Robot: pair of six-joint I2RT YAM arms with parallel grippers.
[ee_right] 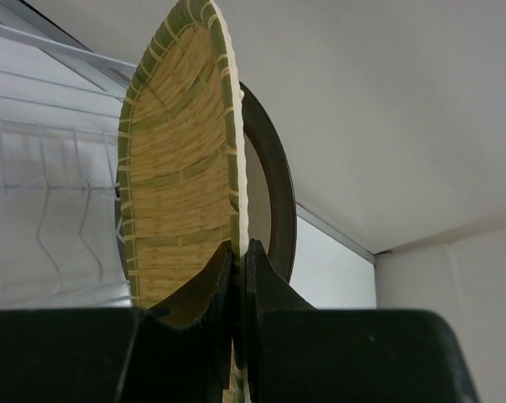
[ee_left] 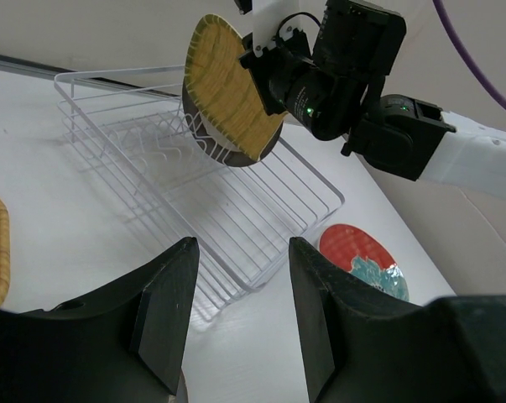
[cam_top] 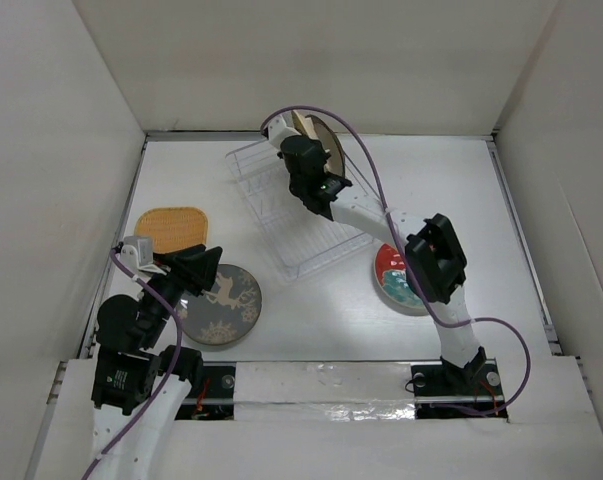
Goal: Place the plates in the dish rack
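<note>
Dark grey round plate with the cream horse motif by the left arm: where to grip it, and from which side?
Probably the rim on its left side, approached from above. The dark grey round plate with the cream horse motif lies flat on the white table, so only the edge offers a pinch, and the open left gripper hangs over that side.

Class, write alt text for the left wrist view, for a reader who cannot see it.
The right gripper holds a woven yellow plate on edge above the clear wire dish rack, a dark round plate just behind it. The open left gripper frames the foreground; a red-and-teal plate lies flat on the white table beside the rack.
</note>
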